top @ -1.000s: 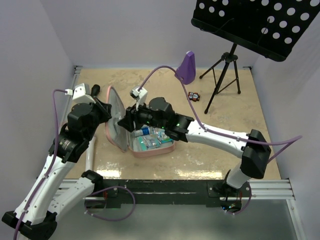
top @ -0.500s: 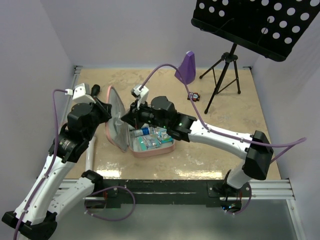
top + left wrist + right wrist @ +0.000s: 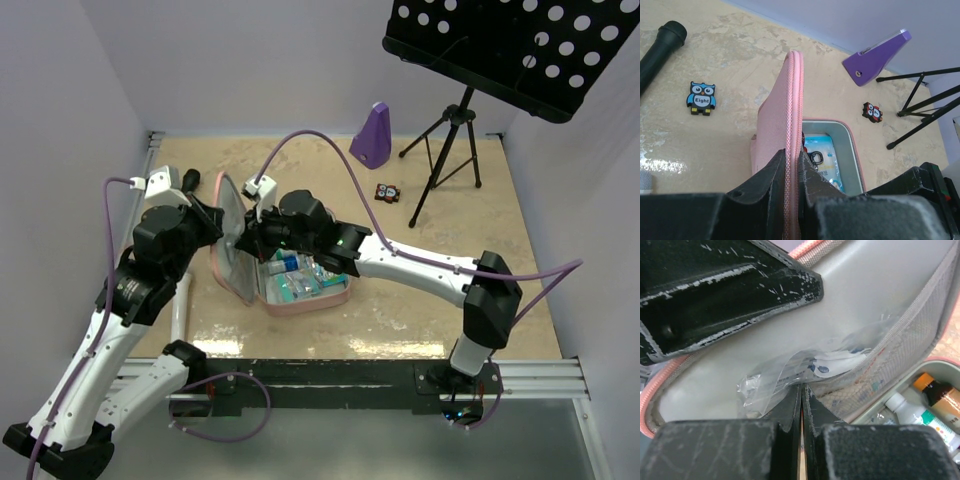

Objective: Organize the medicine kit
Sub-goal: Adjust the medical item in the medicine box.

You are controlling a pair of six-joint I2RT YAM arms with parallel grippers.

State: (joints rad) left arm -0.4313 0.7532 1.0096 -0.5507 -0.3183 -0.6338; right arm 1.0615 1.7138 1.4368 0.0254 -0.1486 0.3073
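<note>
The pink medicine kit [image 3: 300, 305] lies open mid-table with its lid [image 3: 794, 100] standing upright on the left. My left gripper [image 3: 792, 156] is shut on the lid's zip edge and holds it up. My right gripper [image 3: 801, 386] is shut, its tips pressed against the lower edge of a clear plastic packet [image 3: 790, 371] that sits half inside the lid's mesh pocket [image 3: 900, 340]. I cannot tell whether any film is pinched between the tips. Bottles [image 3: 920, 410] and blue packs fill the grey base. In the top view the right gripper [image 3: 252, 238] is at the lid's inner face.
A purple metronome [image 3: 373, 135] stands at the back, with a music stand tripod [image 3: 450, 140] to its right. A red owl tile [image 3: 388, 192] lies between them. A black microphone [image 3: 660, 50] and a blue owl tile [image 3: 701, 97] lie left of the lid.
The right gripper has shut and moved left, up to the lid's inner face. Its cable has swung off the metronome. The left arm and lid are unmoved.
</note>
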